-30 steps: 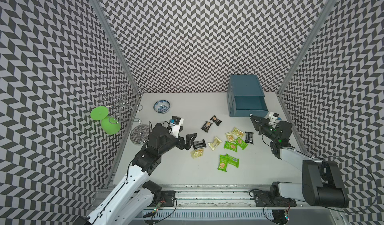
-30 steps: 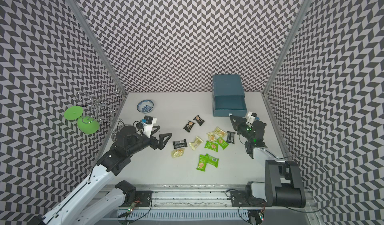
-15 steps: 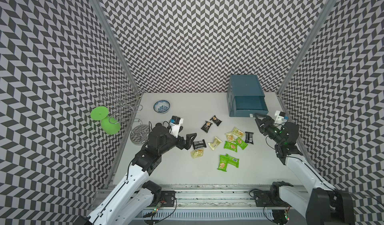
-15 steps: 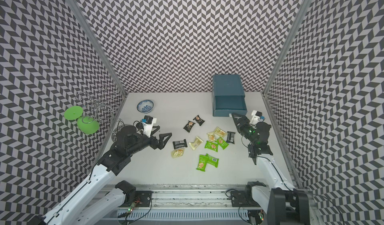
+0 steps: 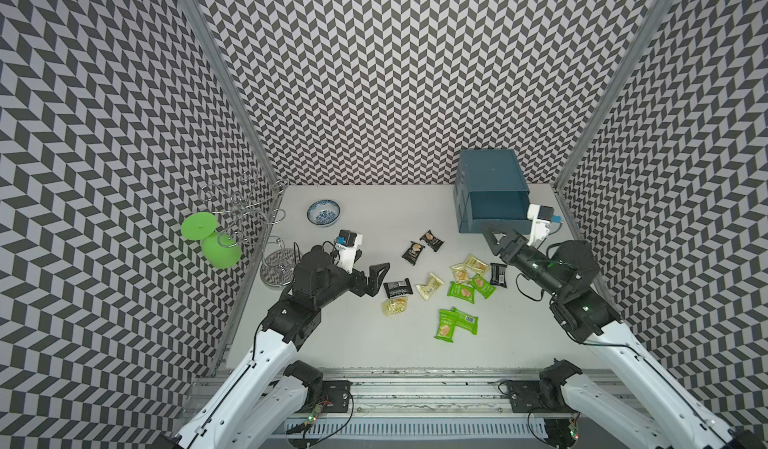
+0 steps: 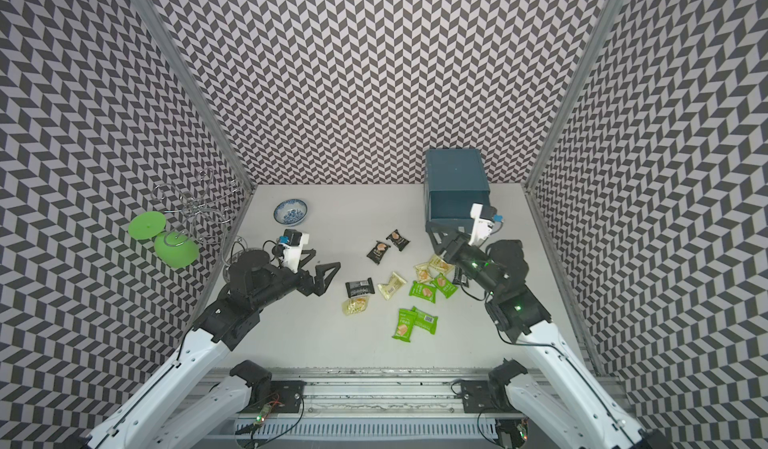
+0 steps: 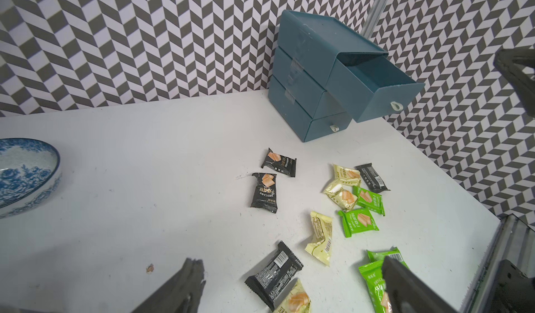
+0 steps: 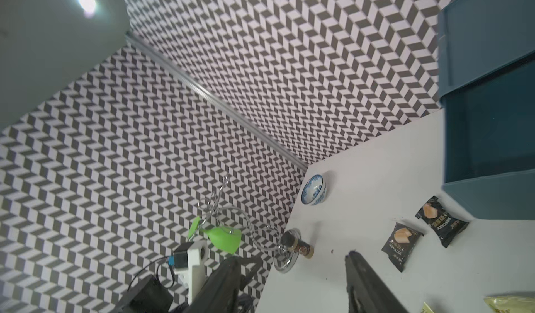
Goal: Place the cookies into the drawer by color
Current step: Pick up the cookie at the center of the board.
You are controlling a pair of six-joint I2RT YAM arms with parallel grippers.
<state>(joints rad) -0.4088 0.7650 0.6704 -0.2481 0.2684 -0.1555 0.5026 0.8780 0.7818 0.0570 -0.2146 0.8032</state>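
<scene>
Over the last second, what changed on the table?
The right arm rose; the right gripper opened, holding nothing, its tips now up and away from the front of the open drawer. The left gripper stayed open and the cookies did not move.

- A blue-and-white patterned bowl [image 5: 323, 213] sits upright on the white counter [image 5: 332, 343], beyond the left gripper [image 5: 372, 260] toward the back wall and apart from it.
- A chrome wire stand [image 5: 245, 208] rises at the counter's edge, out to the left gripper's left.
- A green disc [image 5: 198, 226] and a green cup [image 5: 221, 251] hang on the wire stand's arms.
- A small brown spice jar [image 8: 298, 245] with a dark cap is just beside the stand's round base.
- A tiny brown speck [image 7: 149, 267] lies on the counter near the left gripper.
- Chevron-patterned walls [image 6: 374, 73] enclose three sides.
</scene>
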